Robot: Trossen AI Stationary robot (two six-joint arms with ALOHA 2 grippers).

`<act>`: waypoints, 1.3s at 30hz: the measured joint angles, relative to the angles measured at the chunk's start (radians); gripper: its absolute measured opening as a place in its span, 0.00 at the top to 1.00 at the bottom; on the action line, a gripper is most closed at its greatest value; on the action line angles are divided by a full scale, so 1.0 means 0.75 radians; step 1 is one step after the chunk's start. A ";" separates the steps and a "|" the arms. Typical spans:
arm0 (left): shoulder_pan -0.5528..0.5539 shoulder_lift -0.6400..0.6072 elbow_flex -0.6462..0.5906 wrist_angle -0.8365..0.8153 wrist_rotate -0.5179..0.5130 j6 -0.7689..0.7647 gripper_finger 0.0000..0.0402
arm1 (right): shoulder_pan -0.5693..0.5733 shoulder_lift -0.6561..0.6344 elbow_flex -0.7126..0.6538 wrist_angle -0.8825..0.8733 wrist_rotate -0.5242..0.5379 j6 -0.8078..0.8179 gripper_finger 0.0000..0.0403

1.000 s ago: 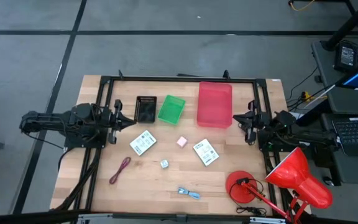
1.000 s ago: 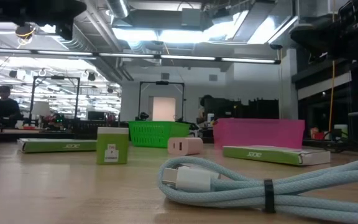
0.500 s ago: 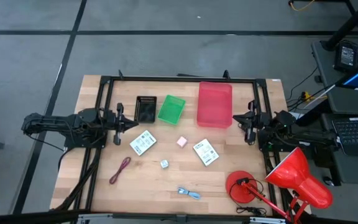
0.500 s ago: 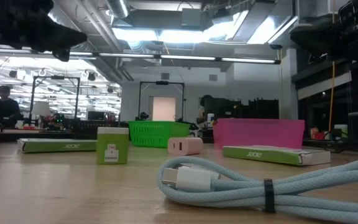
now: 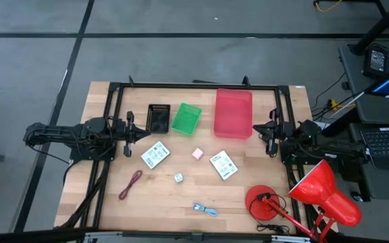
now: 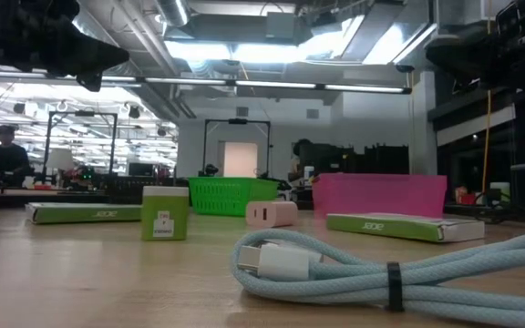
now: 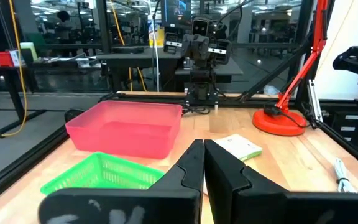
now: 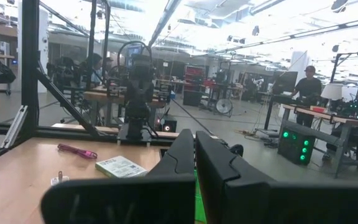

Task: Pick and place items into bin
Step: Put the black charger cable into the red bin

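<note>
Nothing on the counter (image 5: 248, 179) has shifted over the last half second, and both arms sit where they were; a second ago the left arm was drawn slightly nearer the far-left corner and has since eased in toward the middle.

The left tool (image 5: 145, 135) hangs at the left side of the counter, just left of one white packet (image 5: 155, 156), its fingers (image 7: 194, 163) pressed together and holding nothing. The right tool (image 5: 255, 129) waits at the right side, just right of the pink bin (image 5: 233, 113), its fingers (image 8: 185, 152) likewise closed on nothing (only a thin slit shows between them).

Along the far edge stand three containers in a row: a small black tray (image 5: 158, 119), a green basket (image 5: 186, 117) and the pink bin. All loose items lie outside them. A second white packet (image 5: 223, 165) lies right of centre, with a pink cube (image 5: 197, 153) between the two packets. A pale die (image 5: 179, 177) sits nearer, a red and black cord (image 5: 131, 184) lies at the near left, and a blue-white cable (image 5: 205, 209) rests by the near edge. A red desk lamp (image 5: 302, 199) occupies the near-right corner.
</note>
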 joint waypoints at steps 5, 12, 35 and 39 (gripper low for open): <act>0.000 0.000 0.000 -0.001 0.000 -0.017 0.98 | 0.000 0.001 0.000 -0.052 0.000 0.004 1.00; 0.000 0.000 0.000 -0.009 0.000 0.003 0.98 | 0.000 0.001 0.000 -0.060 0.000 0.039 1.00; 0.000 0.000 0.000 -0.006 -0.026 -0.157 0.98 | -0.001 0.284 0.077 -0.148 0.141 0.208 1.00; 0.000 0.000 0.000 -0.006 -0.044 -0.157 0.98 | 0.000 0.355 0.133 -0.147 0.142 0.206 1.00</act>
